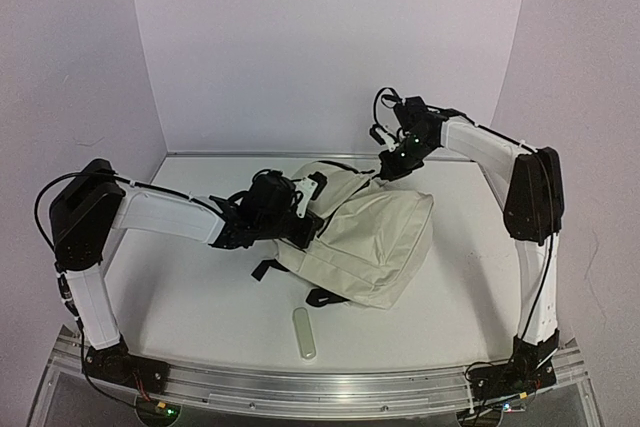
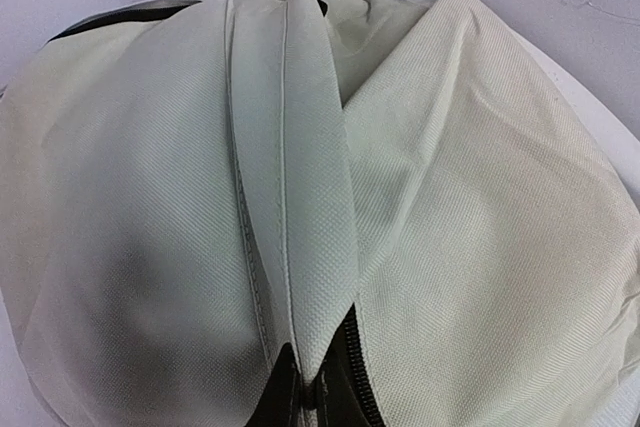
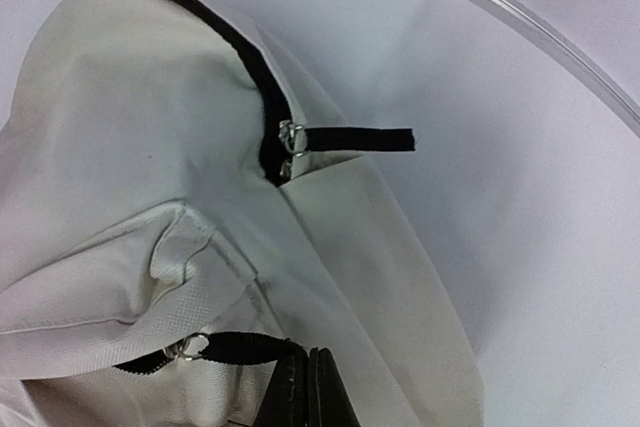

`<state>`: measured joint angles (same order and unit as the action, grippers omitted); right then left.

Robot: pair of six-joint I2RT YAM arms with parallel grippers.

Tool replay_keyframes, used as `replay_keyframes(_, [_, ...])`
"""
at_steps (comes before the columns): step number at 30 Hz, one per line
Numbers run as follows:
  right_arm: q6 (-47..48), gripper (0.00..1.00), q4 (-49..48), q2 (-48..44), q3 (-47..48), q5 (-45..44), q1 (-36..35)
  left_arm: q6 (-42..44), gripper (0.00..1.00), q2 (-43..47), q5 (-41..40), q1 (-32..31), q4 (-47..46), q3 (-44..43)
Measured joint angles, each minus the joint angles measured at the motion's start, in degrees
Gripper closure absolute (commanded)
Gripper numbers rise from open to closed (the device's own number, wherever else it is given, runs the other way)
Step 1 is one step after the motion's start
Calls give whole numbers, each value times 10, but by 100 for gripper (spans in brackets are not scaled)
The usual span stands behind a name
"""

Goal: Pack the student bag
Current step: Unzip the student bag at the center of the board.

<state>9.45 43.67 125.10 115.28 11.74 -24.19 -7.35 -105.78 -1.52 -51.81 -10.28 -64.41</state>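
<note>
The cream student bag [image 1: 375, 237] lies in the middle of the table. My left gripper [image 1: 290, 215] is at the bag's left end, shut on a cream fabric flap [image 2: 295, 247] beside the black zipper teeth [image 2: 358, 367]. My right gripper [image 1: 392, 162] is at the bag's far top edge, shut on a black zipper pull tab [image 3: 235, 348] with a metal ring. A second black pull tab [image 3: 360, 138] sticks out free at the closed end of another zipper. The bag's inside is hidden.
A pale oblong object [image 1: 305, 333] lies on the table in front of the bag. Black bag straps [image 1: 322, 296] trail at its near side. The white back wall and the side walls close in the table.
</note>
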Motion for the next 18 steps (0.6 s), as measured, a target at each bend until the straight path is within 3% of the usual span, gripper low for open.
replay_keyframes(13, [-1, 100, 32, 48, 69, 35, 11, -15, 97, 10, 14, 3, -19, 16])
replay_keyframes(14, [-3, 96, 33, 49, 69, 41, 13, -16, 89, 10, 15, 3, -16, 14])
replay_keyframes(18, [-9, 52, 30, 49, 68, 62, 25, -18, 42, 11, 22, 2, 28, -7])
